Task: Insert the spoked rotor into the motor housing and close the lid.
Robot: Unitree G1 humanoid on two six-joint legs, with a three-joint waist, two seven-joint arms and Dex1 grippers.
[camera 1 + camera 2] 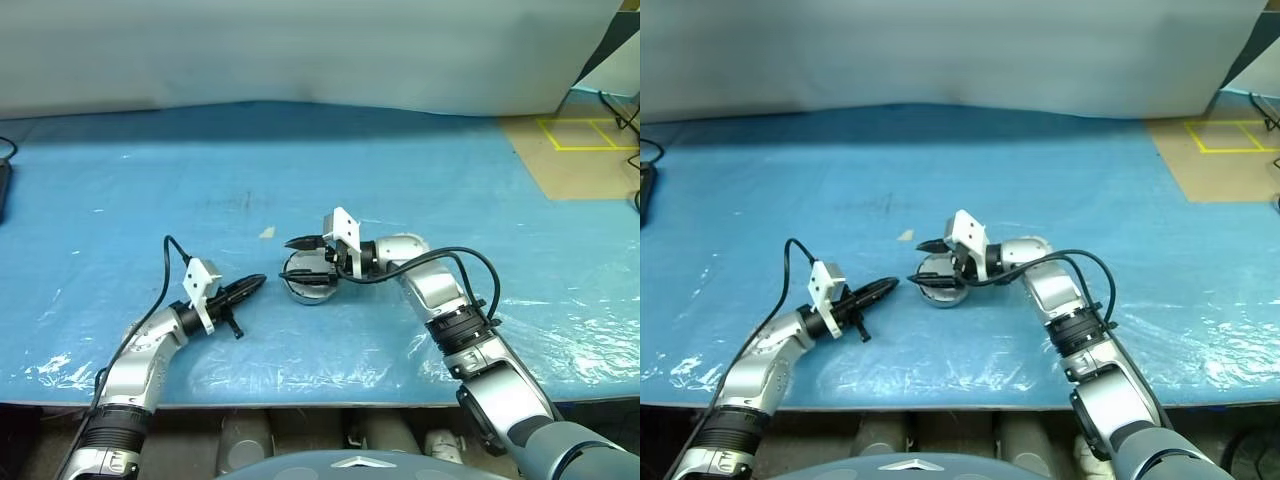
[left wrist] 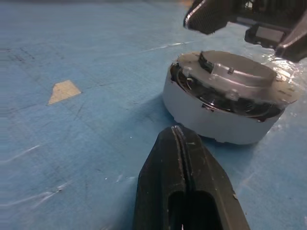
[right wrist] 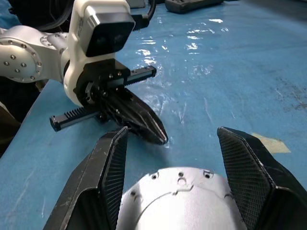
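The motor housing [image 1: 305,292] is a low silver cylinder on the blue table. The lid [image 2: 240,72] lies on top of it, slightly askew, with a dark gap under one side. The spoked rotor is hidden. My right gripper [image 1: 300,258] hovers over the housing, open, with its fingers [image 3: 108,177] standing either side of the lid [image 3: 177,201] and just above it. My left gripper [image 1: 255,286] is shut and holds nothing. Its tip [image 2: 177,132] is held above the table, a little short of the housing's [image 2: 211,120] wall and pointing at it.
A crinkled blue plastic sheet [image 1: 150,180] covers the table. A small beige scrap [image 1: 267,232] lies just behind the housing. Brown board with yellow tape [image 1: 580,150] is at the far right. A black object [image 1: 3,190] sits at the left edge, and a white backdrop closes the back.
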